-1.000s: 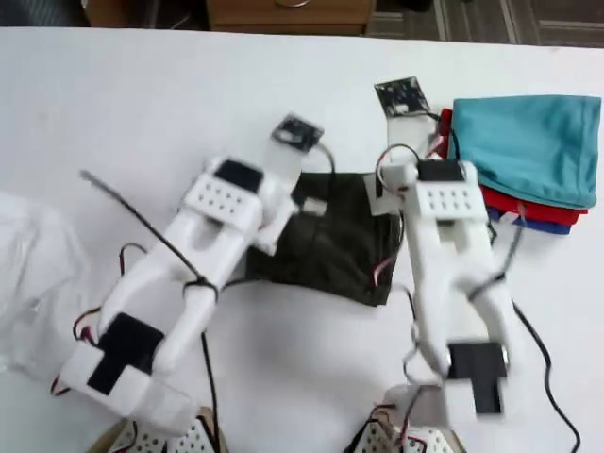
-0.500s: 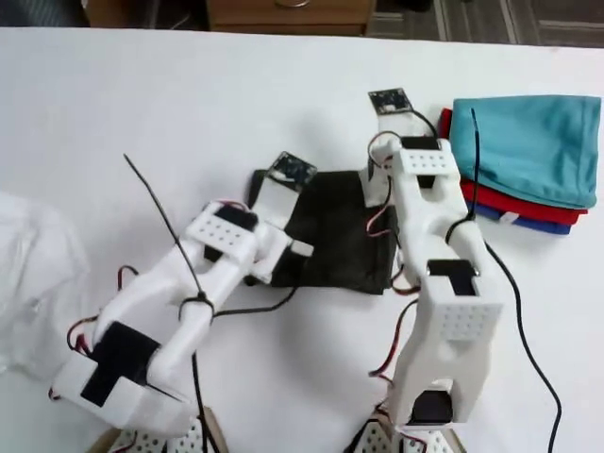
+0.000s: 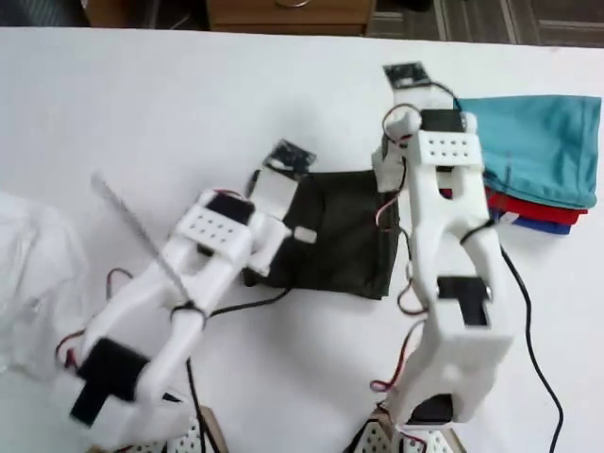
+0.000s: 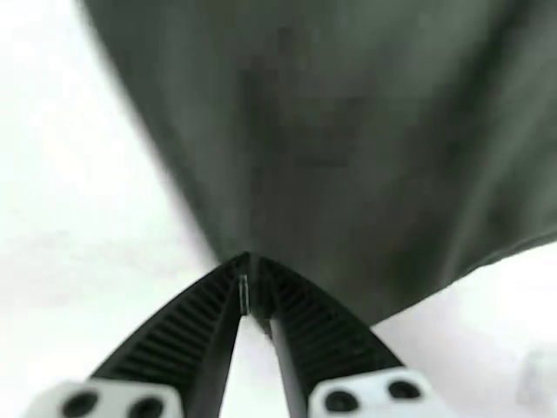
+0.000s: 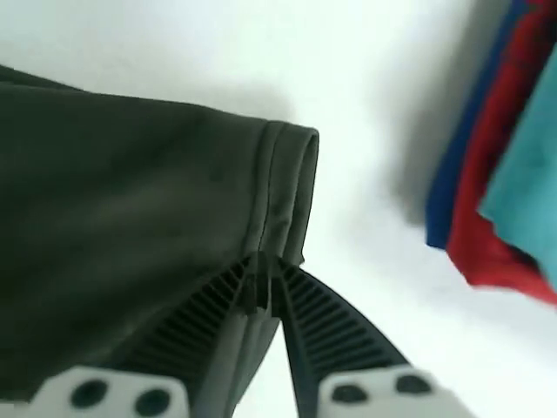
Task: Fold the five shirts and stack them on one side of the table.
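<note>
A dark olive shirt [image 3: 335, 236] lies folded on the white table [image 3: 189, 104] between my two arms. My left gripper [image 4: 247, 277] is shut on the edge of the dark shirt [image 4: 348, 157] at its near left corner. My right gripper [image 5: 261, 272] is shut on the hem of the dark shirt [image 5: 130, 209] at its far right corner. Right of it sits a stack of folded shirts: teal [image 3: 533, 146] on top, then red [image 3: 528, 209], then blue [image 3: 543, 226]. The stack's blue edge [image 5: 452, 187] and red edge [image 5: 500, 165] are a short gap from the pinched corner.
A crumpled clear plastic bag [image 3: 28, 274] lies at the table's left edge. A wooden cabinet [image 3: 288, 14] stands beyond the far edge. Bare table spreads over the far left. Cables trail from both arms over the near part of the table.
The left arm is over the shirt's near left corner. The right arm has stretched farther out at the right corner. The shirt's right side has shifted slightly towards the stack.
</note>
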